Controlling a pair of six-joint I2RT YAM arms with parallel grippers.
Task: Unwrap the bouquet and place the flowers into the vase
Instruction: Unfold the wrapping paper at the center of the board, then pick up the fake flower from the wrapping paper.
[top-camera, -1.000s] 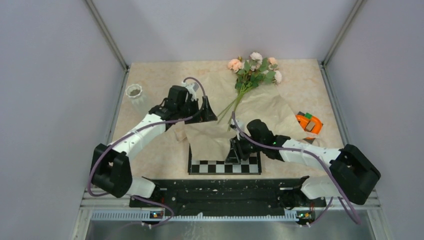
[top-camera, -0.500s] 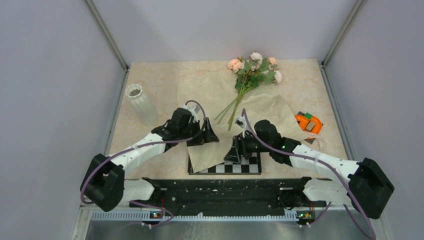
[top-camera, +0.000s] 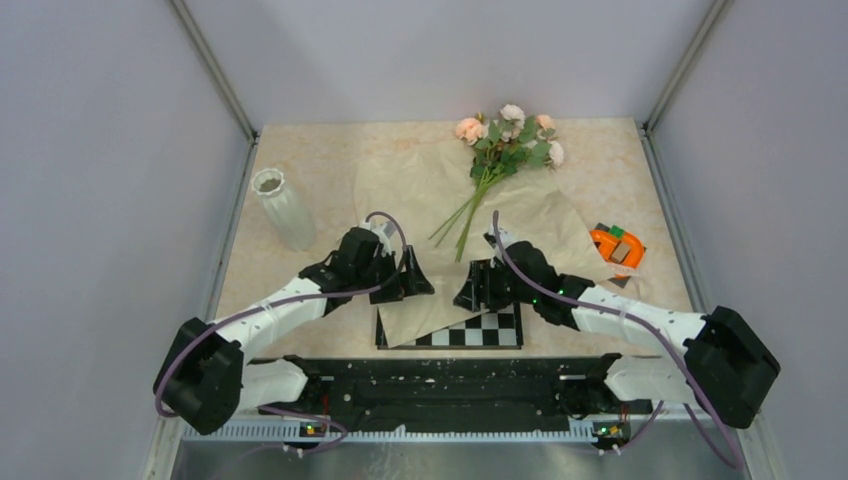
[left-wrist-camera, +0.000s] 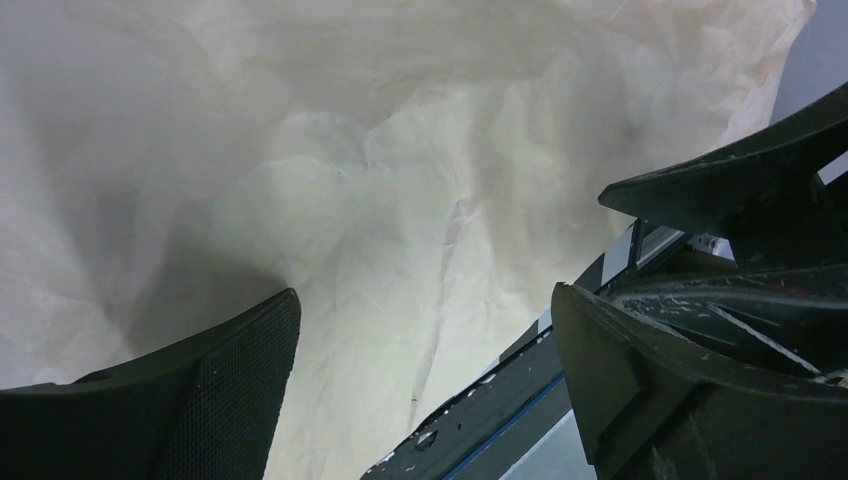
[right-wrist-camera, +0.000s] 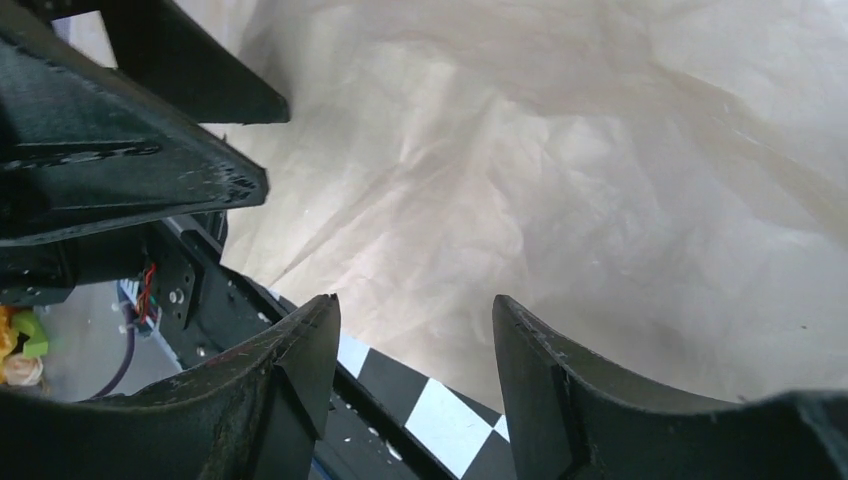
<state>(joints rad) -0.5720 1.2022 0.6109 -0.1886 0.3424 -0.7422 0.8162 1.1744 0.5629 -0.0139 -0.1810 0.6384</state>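
Observation:
The bouquet lies unwrapped: the flowers (top-camera: 505, 138) rest at the far side of the table, with their green stems (top-camera: 462, 220) running toward me over the flattened beige wrapping paper (top-camera: 410, 185). The white ribbed vase (top-camera: 283, 208) stands at the left, apart from both arms. My left gripper (top-camera: 416, 281) (left-wrist-camera: 425, 335) is open low over the paper's near part, with nothing between its fingers. My right gripper (top-camera: 470, 291) (right-wrist-camera: 412, 345) faces it, open and empty, above the paper's near edge. Creased paper (right-wrist-camera: 600, 180) fills both wrist views.
A black-and-white checkerboard (top-camera: 480, 328) pokes out from under the paper's near edge. An orange object (top-camera: 617, 245) sits at the right by the paper. Grey walls close in the table on three sides.
The bunched near part of the paper now lies flat. My right gripper has opened and let it go. My left gripper has drawn back toward the near edge.

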